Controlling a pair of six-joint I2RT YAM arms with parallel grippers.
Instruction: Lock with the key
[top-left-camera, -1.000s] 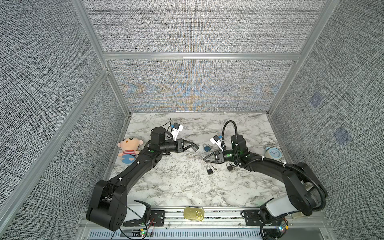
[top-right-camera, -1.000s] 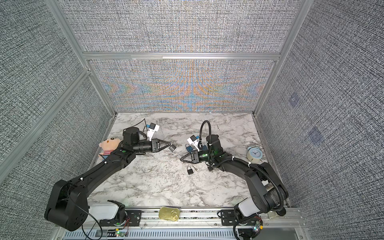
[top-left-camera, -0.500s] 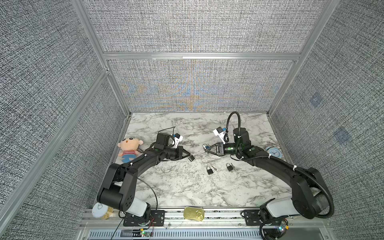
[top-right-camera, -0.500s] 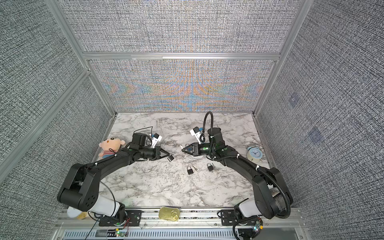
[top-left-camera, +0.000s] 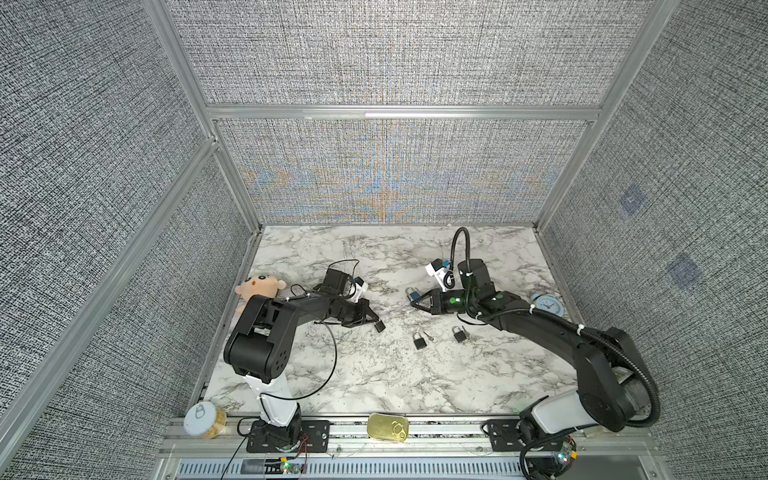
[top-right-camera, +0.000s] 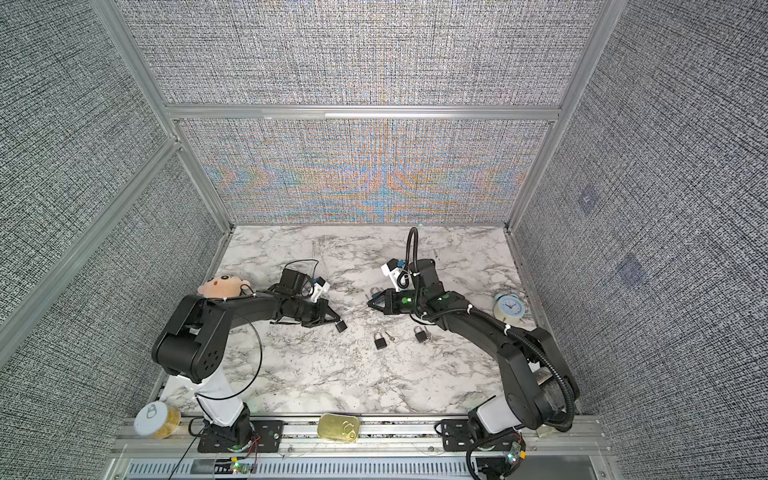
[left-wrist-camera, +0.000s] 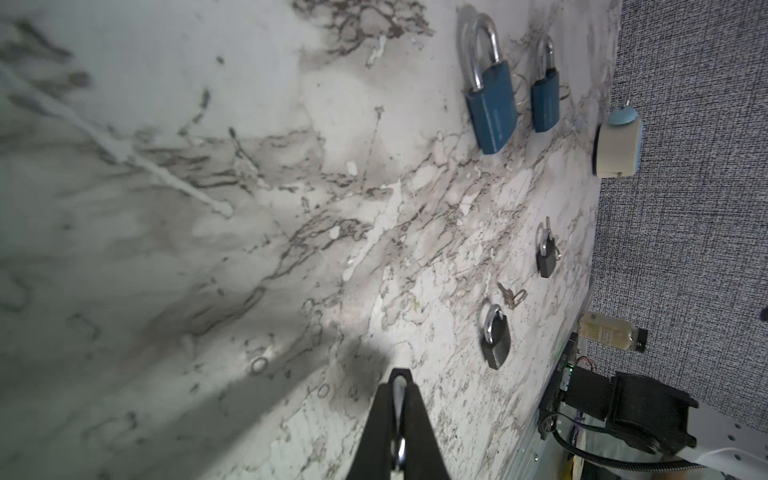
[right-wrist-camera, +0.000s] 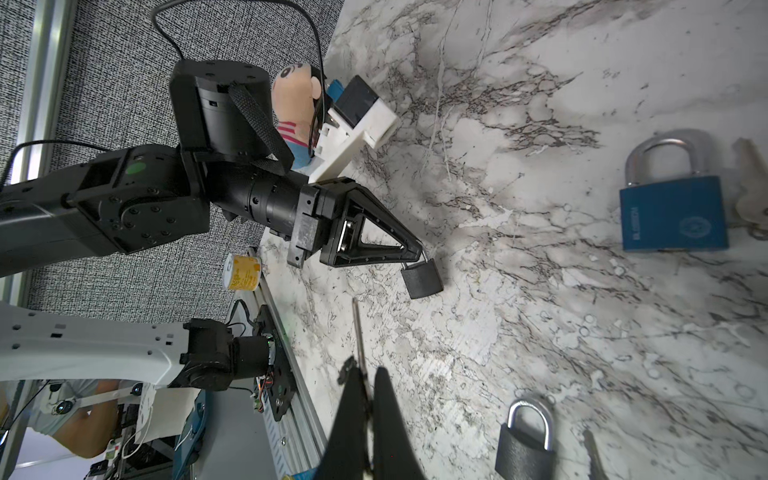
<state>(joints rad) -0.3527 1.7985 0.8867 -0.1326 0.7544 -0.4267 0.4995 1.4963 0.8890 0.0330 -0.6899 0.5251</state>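
My left gripper (top-left-camera: 374, 322) is shut on the steel shackle of a small black padlock (right-wrist-camera: 422, 278), whose body hangs from the fingertips just above the marble. In the left wrist view only the shackle (left-wrist-camera: 399, 386) shows between the closed jaws. The right gripper (top-left-camera: 412, 302) is shut on a thin key (right-wrist-camera: 357, 328), whose blade sticks out past the fingertips towards the left gripper (right-wrist-camera: 417, 253). A wide gap of marble separates the key and the held padlock. In both top views the two grippers face each other across the table's middle.
Two loose black padlocks (top-left-camera: 419, 341) (top-left-camera: 458, 333) with small keys lie in front of the right gripper. Two blue padlocks (left-wrist-camera: 490, 112) (left-wrist-camera: 545, 104) lie behind it. A plush toy (top-left-camera: 257, 286) sits far left, an alarm clock (top-left-camera: 547, 306) far right, a tin (top-left-camera: 387, 428) on the front rail.
The left arm has folded back, carrying the padlock lower and nearer the front. The right gripper has drawn back from the loose black padlocks towards the blue ones.
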